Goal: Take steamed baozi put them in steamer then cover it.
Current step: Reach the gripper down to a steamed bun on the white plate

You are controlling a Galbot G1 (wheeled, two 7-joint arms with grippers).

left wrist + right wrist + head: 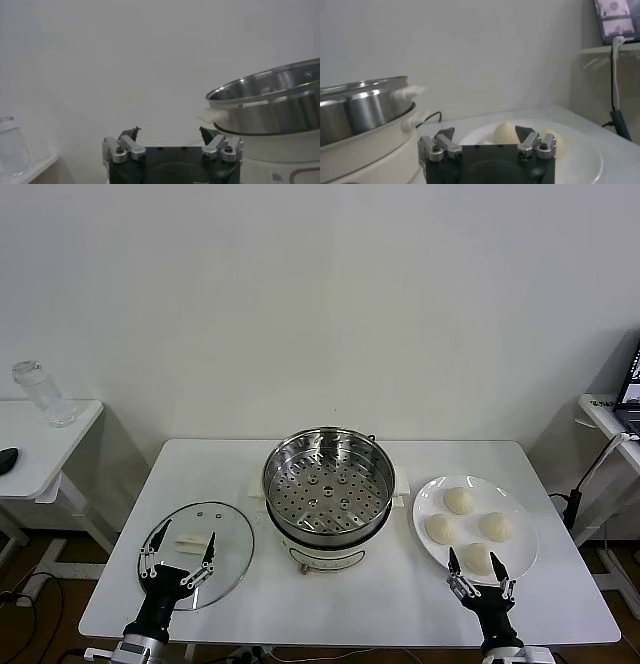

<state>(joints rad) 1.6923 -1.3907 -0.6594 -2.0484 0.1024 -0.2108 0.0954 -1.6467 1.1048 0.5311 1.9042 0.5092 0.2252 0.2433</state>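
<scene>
The 4 steamed baozi (pixel 468 529) all lie on a white plate (pixel 428 496) at the right side of the white table (pixel 340 604), just beside the steamer (pixel 316 484), which stands at the table's middle with its perforated tray bare and nothing in it. The cover (pixel 196 552) lies flat on the table to the steamer's left, handle up, apart from the pot. So nothing of the task looks done: all 4 buns have yet to go into the pot, and the cover has yet to go on. The right gripper (pixel 480 570) hangs at the near rim of the plate, just short of the closest bun, its fingers spread wide and holding nothing; the right wrist view shows the buns ahead of the spread fingers. The left gripper (pixel 181 546) sits over the near part of the cover, likewise spread and empty. A clear jar (pixel 42 394) stands on a side table at far left, well away from the work.
</scene>
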